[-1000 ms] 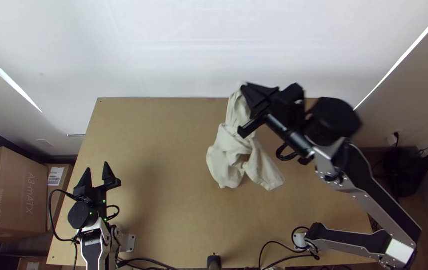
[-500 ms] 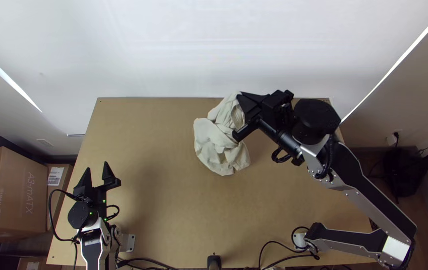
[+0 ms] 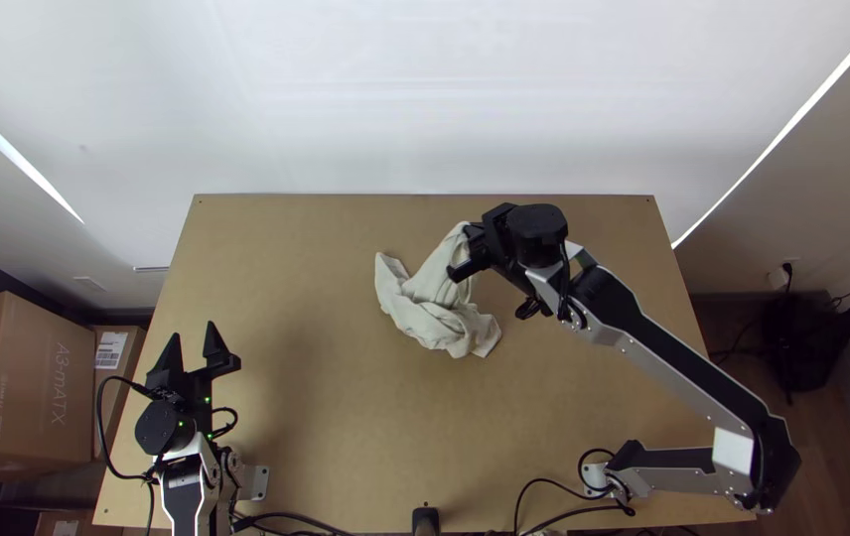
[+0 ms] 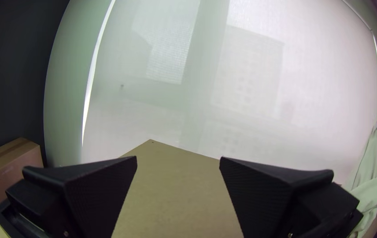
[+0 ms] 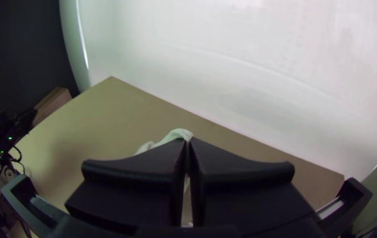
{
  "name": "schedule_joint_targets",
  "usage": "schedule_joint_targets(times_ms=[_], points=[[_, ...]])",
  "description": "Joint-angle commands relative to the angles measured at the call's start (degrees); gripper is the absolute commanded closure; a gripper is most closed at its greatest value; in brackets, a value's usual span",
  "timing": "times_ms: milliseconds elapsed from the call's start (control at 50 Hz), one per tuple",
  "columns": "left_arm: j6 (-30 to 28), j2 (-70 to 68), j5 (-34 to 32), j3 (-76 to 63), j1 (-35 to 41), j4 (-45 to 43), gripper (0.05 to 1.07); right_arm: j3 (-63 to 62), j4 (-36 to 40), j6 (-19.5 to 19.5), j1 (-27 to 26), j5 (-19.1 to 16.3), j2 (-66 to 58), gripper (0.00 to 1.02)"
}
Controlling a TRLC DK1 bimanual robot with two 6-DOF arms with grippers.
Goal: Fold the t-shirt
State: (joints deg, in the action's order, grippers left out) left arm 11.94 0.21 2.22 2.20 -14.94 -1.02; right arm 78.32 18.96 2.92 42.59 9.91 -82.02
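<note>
T-shirt (image 3: 433, 306) looks bunched from above, pinched in right wrist view.

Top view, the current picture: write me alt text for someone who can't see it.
The robot's black two-fingered right hand grips one end of a bunched cream cloth t-shirt, the rest trailing toward the near edge of a light wooden table. The matching black left hand is open and empty at the table's left side, apart from the shirt.
</note>
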Motion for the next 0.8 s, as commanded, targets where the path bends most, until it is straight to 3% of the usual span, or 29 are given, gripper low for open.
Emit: schedule_joint_targets(times_ms=[0,380,500,780], points=[[-0.3,-0.2,0.7,-2.0,0.2,0.8,0.10,-4.0,-1.0,2.6,-3.6,0.1,-0.7,1.00],[-0.3,-0.2,0.7,-2.0,0.2,0.8,0.10,-12.1,-2.3,4.8,-9.1,-0.2,0.5,1.00],[3.1,-0.2,0.3,-2.1,0.5,0.8,0.10,-12.7,-3.1,5.9,-10.2,-0.2,0.3,1.00],[1.9,-0.4,-1.1,-1.6,2.0,-1.7,0.10,-13.6,-4.1,6.9,-12.9,-0.2,0.9,1.00]])
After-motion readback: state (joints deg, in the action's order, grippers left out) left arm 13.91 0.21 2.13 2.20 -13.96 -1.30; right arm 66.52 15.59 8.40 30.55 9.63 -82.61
